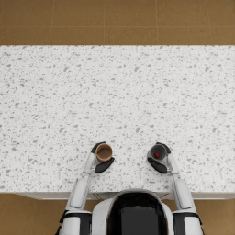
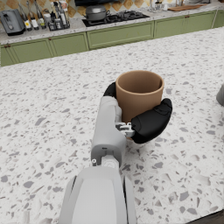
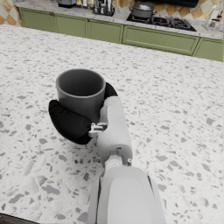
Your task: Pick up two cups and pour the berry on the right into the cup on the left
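A tan cup (image 1: pixel 103 152) (image 2: pixel 138 92) stands upright near the front edge of the speckled counter, and my left hand (image 1: pixel 102 160) (image 2: pixel 146 120) grips it around the side. To its right is a grey cup (image 1: pixel 158 152) (image 3: pixel 81 92), upright, with a red berry (image 1: pixel 157 155) showing inside it in the head view. My right hand (image 1: pixel 159 161) (image 3: pixel 72 120) grips the grey cup. In the right wrist view the berry is hidden by the cup wall. The two cups stand apart, roughly level with each other.
The white speckled counter (image 1: pixel 117 92) stretches far ahead and to both sides. Its front edge (image 1: pixel 46 193) runs just under my forearms. Green cabinets (image 2: pixel 118 35) and a stove (image 3: pixel 159 19) lie beyond the counter in the wrist views.
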